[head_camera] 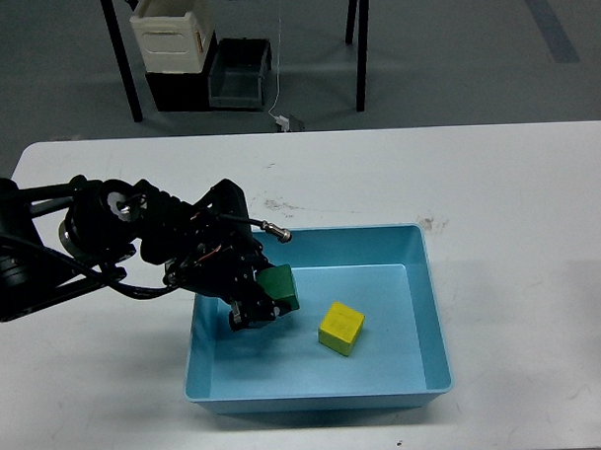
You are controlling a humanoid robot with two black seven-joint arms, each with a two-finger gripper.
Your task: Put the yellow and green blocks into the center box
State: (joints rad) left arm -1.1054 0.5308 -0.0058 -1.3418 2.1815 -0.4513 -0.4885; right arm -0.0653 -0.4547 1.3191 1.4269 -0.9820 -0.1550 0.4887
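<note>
Progress looked well advanced: the yellow block point(341, 327) already lay on the floor of the center box point(434, 319), a little right of the middle and toward the near wall, tilted slightly on the flat bottom. The green block point(279, 287) was just to its left and a touch farther back, inside the tray's outline and pinched in the left gripper point(267, 297), whose dark fingers pressed on it from the near-left side. Whether the green cube touched the tray floor or hung just above it could not be told. By that reading, one cube was delivered and the other only needed letting go, after which the arm would have to lift clear over the left wall. The yellow cube sat near but apart from the green one, so it did not seem to block the release. The right gripper was not in view. Nothing else lay on the white table point(516, 178). Farther back, on the floor beyond the table's far edge, stood a cream bin point(173, 30) and a dark grey bin point(240, 74) between black table legs point(358, 45), well apart from the work
</note>
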